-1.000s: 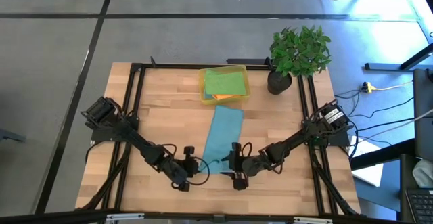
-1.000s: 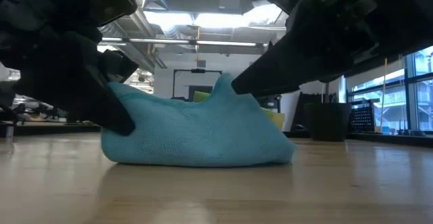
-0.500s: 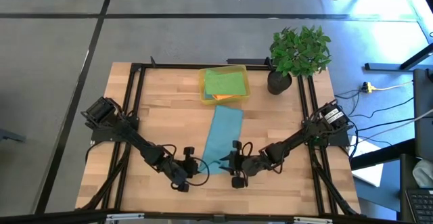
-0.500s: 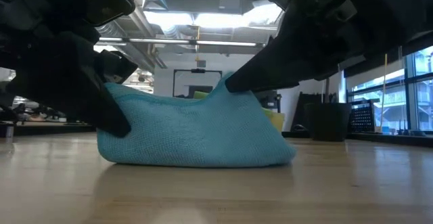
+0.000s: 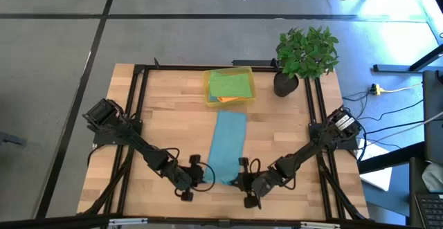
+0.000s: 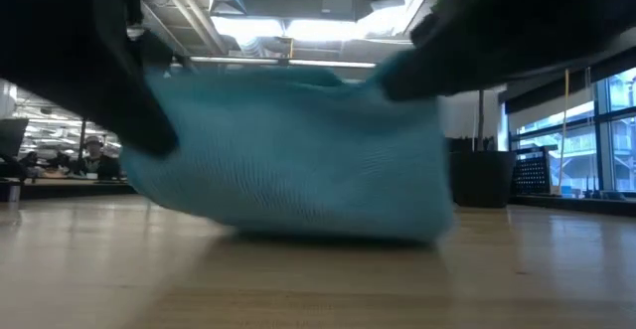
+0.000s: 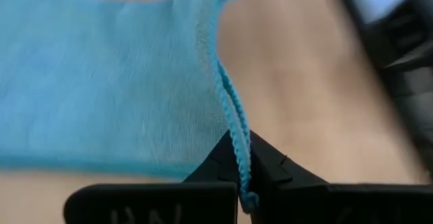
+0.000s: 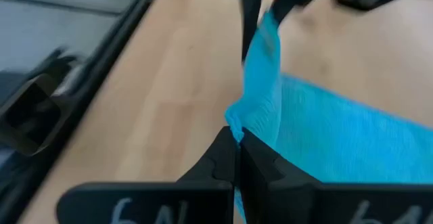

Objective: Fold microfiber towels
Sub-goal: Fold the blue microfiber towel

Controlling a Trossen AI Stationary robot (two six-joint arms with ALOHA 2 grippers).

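The room beyond the table, seen in the low view: ceiling ducts w/ strip lights, windows on one side, desks farther back. Grey floor w/ dark seams is seen around the table from above.

The wooden table (image 5: pixel 166 129) is edged by a black frame. At its far edge a yellow bin (image 5: pixel 248 85) is set, w/ a green towel (image 5: pixel 229 84) laid flat in it and an orange one (image 5: pixel 225 100) showing under that; likely the done pile. A potted plant (image 5: pixel 305 55) stands just beside the bin, at the far right corner.

The teal towel (image 5: pixel 226 146) is laid lengthwise at table centre, far end flat, near end lifted off the wood. The near edge is held at both corners, prob. so it can be carried over the far end for a fold.

Left gripper (image 5: pixel 199 174): jaws pressed together, hem of the near-left corner pinched betw. them. Right gripper (image 5: pixel 240 182): jaws closed on the near-right corner, a bunch of cloth standing up betw. the fingers.
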